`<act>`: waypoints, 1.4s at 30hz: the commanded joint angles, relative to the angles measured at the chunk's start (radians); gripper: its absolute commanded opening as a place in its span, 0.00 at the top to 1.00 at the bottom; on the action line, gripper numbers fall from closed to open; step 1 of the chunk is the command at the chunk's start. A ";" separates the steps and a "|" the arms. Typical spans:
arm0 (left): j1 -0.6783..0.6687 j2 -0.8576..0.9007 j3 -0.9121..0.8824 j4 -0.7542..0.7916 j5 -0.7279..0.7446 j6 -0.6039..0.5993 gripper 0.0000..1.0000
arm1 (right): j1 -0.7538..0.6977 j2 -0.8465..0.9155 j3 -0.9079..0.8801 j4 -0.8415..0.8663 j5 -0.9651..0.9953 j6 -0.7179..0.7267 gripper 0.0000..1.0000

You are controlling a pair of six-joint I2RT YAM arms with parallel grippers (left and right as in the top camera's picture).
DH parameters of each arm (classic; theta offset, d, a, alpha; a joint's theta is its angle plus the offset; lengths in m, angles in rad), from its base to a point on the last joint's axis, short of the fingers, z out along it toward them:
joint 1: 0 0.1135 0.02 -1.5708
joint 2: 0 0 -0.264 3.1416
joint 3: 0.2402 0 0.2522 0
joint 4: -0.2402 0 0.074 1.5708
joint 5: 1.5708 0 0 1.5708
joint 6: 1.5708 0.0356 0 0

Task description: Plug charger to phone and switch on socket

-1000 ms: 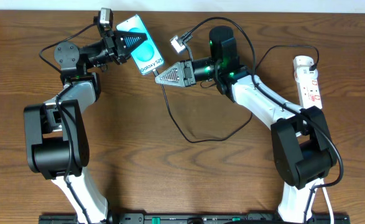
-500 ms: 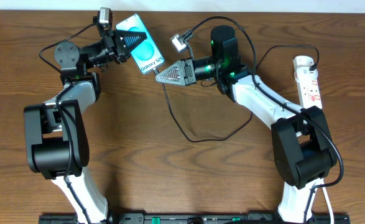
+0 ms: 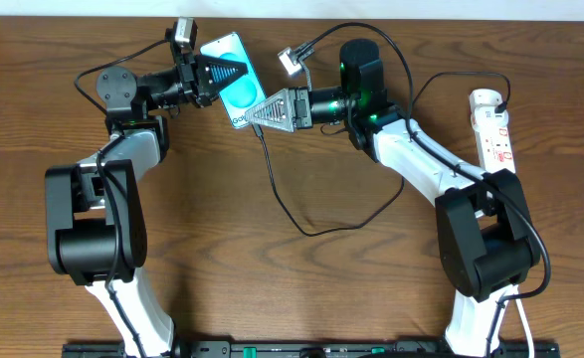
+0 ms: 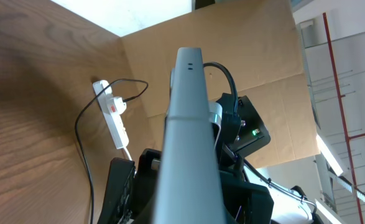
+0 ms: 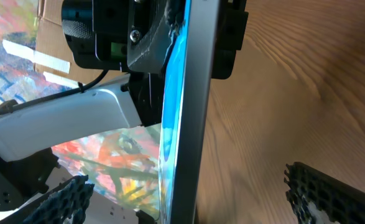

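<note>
The phone (image 3: 237, 97), cyan screen, is held nearly flat above the table at the back, with my left gripper (image 3: 234, 72) shut on its upper part. In the left wrist view its grey side edge fills the centre. My right gripper (image 3: 257, 114) stands open at the phone's lower end. In the right wrist view its fingers (image 5: 70, 199) are wide apart, with the phone's edge (image 5: 185, 106) between them, untouched. The charger's black cable (image 3: 301, 224) loops from there across the table to the white socket (image 3: 492, 124). Its connector shows just by the right gripper's tip.
The socket (image 4: 110, 112) lies at the table's far right edge with its white cord trailing forward. Thick black robot cables (image 3: 391, 50) arch over the right arm. Brown cardboard (image 4: 244, 56) stands behind the table.
My right gripper has opened from shut. The left gripper has shifted right with the phone, and the right gripper now covers part of its lower end.
</note>
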 commanded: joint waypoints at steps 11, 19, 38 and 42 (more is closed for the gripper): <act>0.057 -0.003 0.001 -0.042 0.003 0.013 0.93 | -0.059 0.005 0.010 0.003 -0.014 0.004 0.01; 0.119 -0.003 0.001 -0.168 0.010 0.083 0.93 | -0.146 0.004 0.010 0.006 -0.037 0.018 0.01; 0.128 -0.003 -0.005 -1.080 -0.045 0.828 0.93 | -0.319 -0.023 0.010 0.000 -0.067 0.083 0.01; 0.128 -0.003 -0.005 -1.126 -0.044 0.863 0.93 | -0.322 -0.023 0.010 -0.114 0.016 0.046 0.01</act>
